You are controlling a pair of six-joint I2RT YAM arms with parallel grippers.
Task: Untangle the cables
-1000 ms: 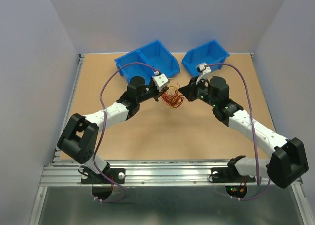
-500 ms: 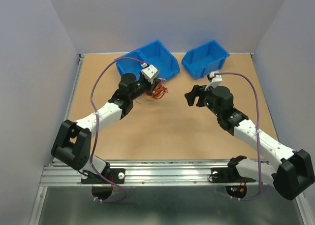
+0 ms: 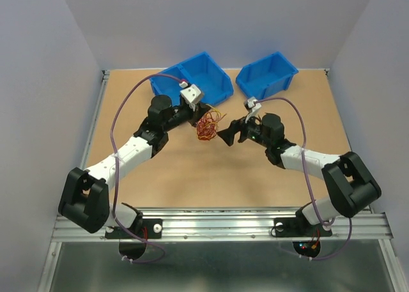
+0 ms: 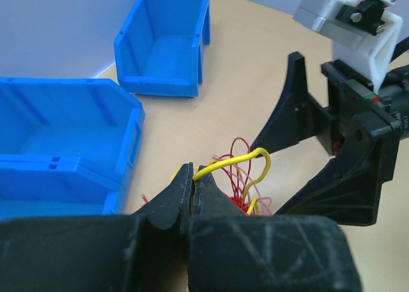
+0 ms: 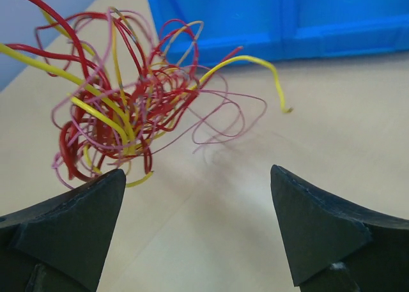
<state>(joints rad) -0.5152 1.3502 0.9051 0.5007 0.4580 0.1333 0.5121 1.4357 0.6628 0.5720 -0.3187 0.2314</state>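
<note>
The cables (image 3: 208,124) form a loose red, yellow and pink tangle in the middle of the table, in front of the large blue bin. My left gripper (image 3: 199,117) is shut on a yellow strand (image 4: 230,162) of it, pinched at the fingertips (image 4: 192,174). The rest of the tangle (image 4: 246,188) hangs beyond them. My right gripper (image 3: 225,136) faces the tangle from the right, open wide. In the right wrist view the cables (image 5: 128,103) sit just past its left finger (image 5: 77,222), and nothing lies between the fingers (image 5: 197,177). A shadow lies on the table under the tangle.
Two blue bins stand at the back: a large one (image 3: 192,80) behind the left gripper and a smaller one (image 3: 267,75) to the right. Both look empty in the left wrist view. Purple-grey arm cables arc above both arms.
The right gripper let go of the tangle, opened wide, drew back, then swung low and left to face it again. The left gripper lifted the tangle slightly.
</note>
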